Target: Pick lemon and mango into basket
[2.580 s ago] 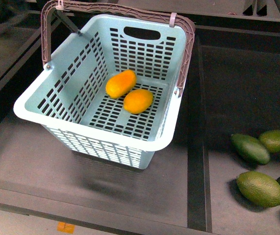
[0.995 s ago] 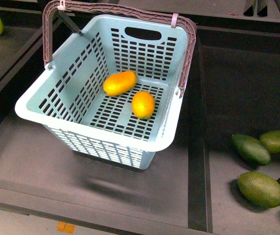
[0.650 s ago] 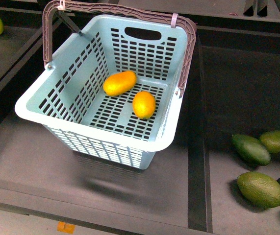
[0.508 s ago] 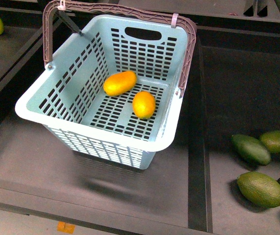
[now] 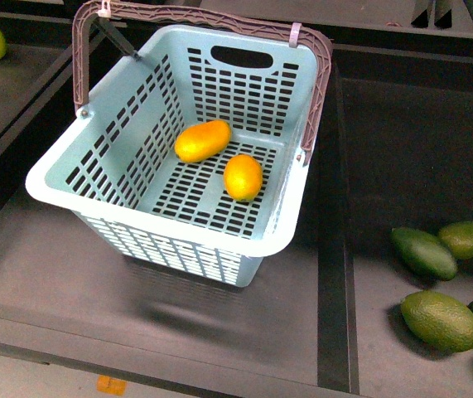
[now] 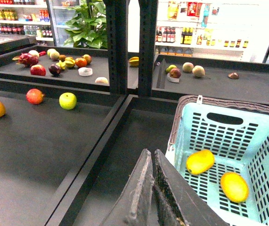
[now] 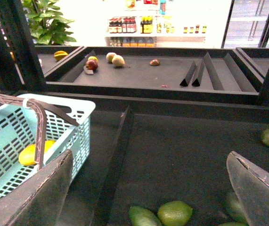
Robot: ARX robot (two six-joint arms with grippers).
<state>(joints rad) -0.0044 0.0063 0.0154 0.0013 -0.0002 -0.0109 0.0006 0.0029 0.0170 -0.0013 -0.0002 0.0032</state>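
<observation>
Orange mango (image 5: 203, 141) slanting across basket (image 5: 62, 178); left tool (image 6: 152, 162) pressed together, right tool (image 7: 148, 181) wide.

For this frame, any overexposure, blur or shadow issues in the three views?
Front view: evenly lit, sharp; soft shadow under the basket. Left wrist view: bright shop background, left gripper close and slightly soft. Right wrist view: window area blown out, near fingers blurred.

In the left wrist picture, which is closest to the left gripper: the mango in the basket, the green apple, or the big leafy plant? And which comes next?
1. The mango, in the basket right beside the left gripper.
2. The green apple, out on the dark shelf to the other side.
3. The leafy plant, far back behind the shelves.
</observation>
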